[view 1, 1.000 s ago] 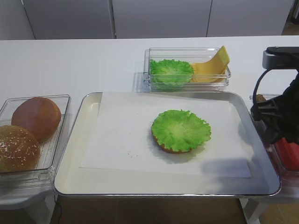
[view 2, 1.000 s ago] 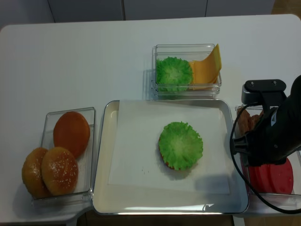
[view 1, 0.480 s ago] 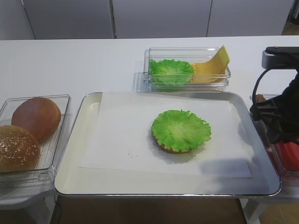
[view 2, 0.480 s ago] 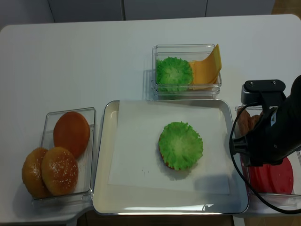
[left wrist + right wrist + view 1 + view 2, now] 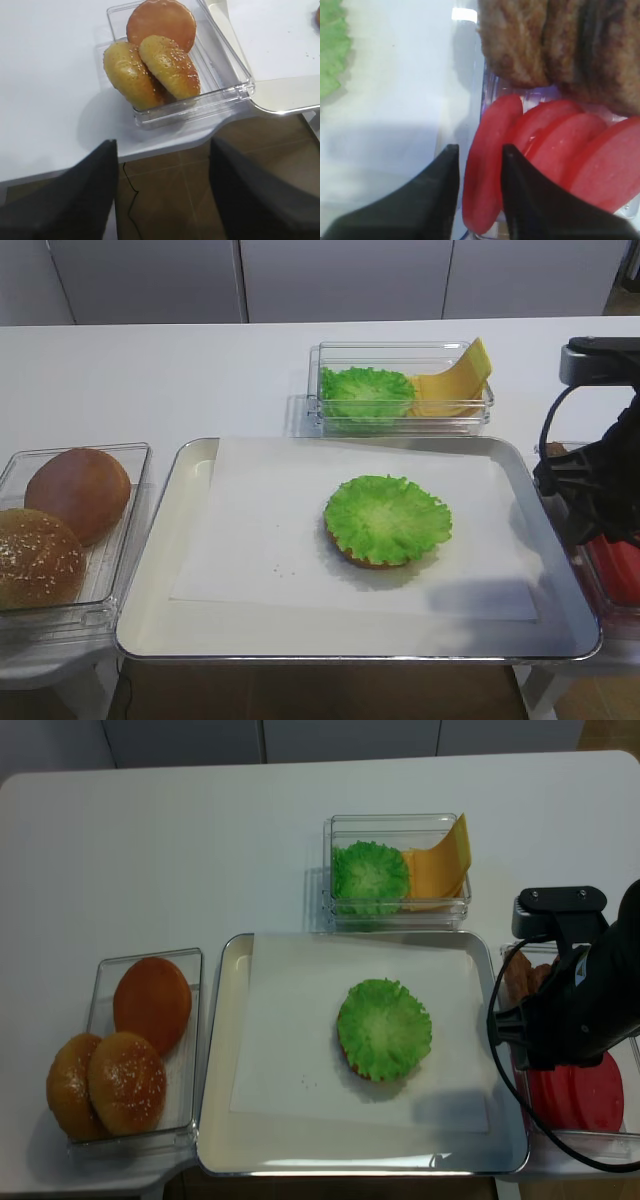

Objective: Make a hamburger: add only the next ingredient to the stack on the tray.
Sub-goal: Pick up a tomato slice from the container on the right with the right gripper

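The stack (image 5: 387, 520), a bun half under a frilly green lettuce leaf, lies in the middle of the paper-lined silver tray (image 5: 160, 540). The right arm (image 5: 580, 1010) hangs over the bin at the tray's right edge, covering part of the red tomato slices (image 5: 580, 1095). In the right wrist view my right gripper (image 5: 480, 146) straddles the leftmost tomato slice (image 5: 487, 165). It stands edge-on and nearly fills the gap between the black fingers (image 5: 520, 200). My left gripper (image 5: 162, 145) is open over the table's front edge, holding nothing.
Brown patties (image 5: 560, 45) lie behind the tomato slices in the same clear bin. A bin with a lone lettuce leaf and yellow cheese (image 5: 400, 390) stands behind the tray. Bun halves (image 5: 160, 55) fill a bin left of the tray.
The right gripper has closed a little over the tomato bin. The stack and tray are unchanged.
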You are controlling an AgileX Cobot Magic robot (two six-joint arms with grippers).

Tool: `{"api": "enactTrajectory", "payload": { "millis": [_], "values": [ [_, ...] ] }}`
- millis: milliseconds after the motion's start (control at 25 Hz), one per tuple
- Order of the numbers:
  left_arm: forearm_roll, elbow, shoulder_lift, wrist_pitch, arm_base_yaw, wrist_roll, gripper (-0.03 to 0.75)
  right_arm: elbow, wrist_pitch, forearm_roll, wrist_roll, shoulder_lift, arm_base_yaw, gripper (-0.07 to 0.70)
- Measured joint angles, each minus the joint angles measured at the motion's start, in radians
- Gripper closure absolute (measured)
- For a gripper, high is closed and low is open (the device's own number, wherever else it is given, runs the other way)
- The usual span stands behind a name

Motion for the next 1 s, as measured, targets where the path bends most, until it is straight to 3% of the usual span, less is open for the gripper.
{"api": "enactTrajectory", "payload": {
  "millis": [240,640,1000],
  "values": [
    [0.0,0.0,0.0,0.0,0.0,0.0,0.288,0.0,-0.002,-0.002,0.0,0.017,0.0,0.411],
    [0.0,0.0,0.0,0.0,0.0,0.0,0.288,-0.001,-0.009,-0.004,0.0,0.018,0.0,0.567],
    [0.0,0.0,0.0,0.0,0.0,0.0,0.288,-0.008,0.017,-0.011,0.0,-0.037,0.0,0.57]
  ]
}}
